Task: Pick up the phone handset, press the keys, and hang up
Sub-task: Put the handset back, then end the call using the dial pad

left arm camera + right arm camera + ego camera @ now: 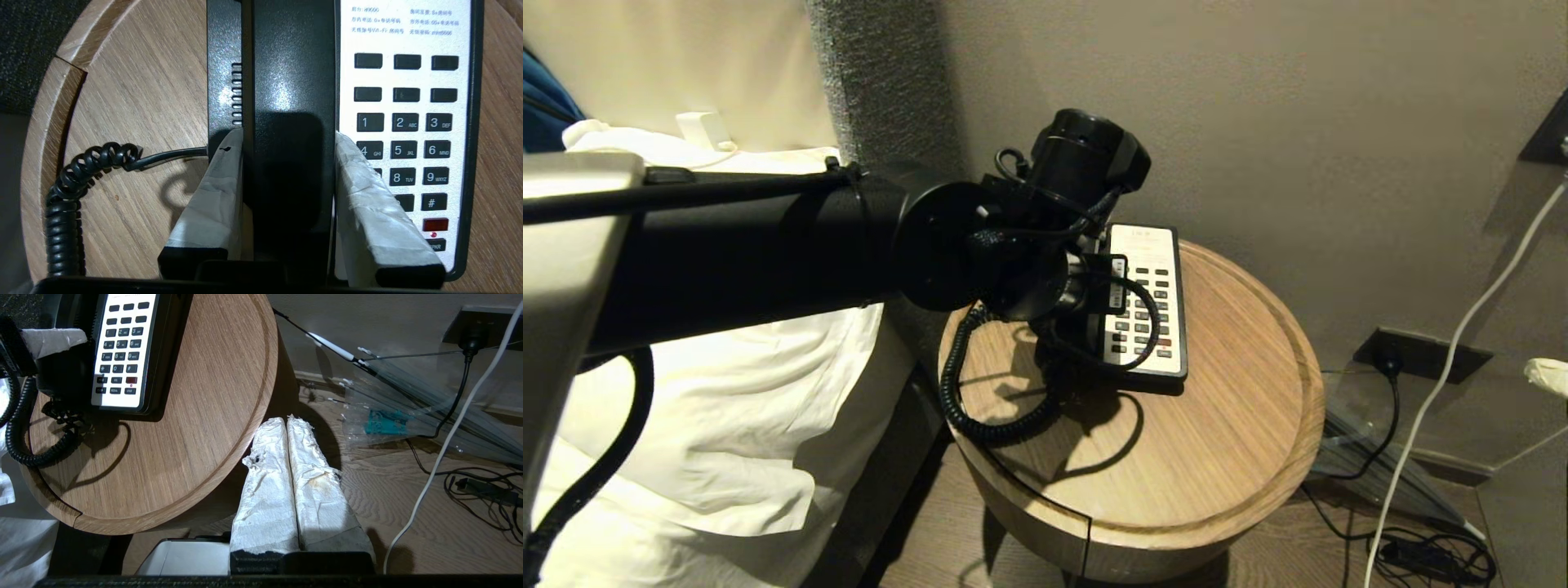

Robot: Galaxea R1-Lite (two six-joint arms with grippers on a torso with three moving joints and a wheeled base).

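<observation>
1. Left tool point(288, 139) clamped across the phone handset point(292, 81), handset lying in the cradle at 9 o'clock of the keypad point(404, 134) on the counter point(1241, 425).
2. Right tool point(288, 477) pressed together, parked off the counter's 4 o'clock edge.
3. Step judged: hang-up. Next: release and withdraw, minding the coiled cord point(65, 204).

A: The room is dim and yellowish. Light falls from above, so dark shadows lie on the round table point(1225, 425).

B: The handset point(292, 102) has a shiny white glare. The white bedding point(727, 425) looks very bright.
</observation>
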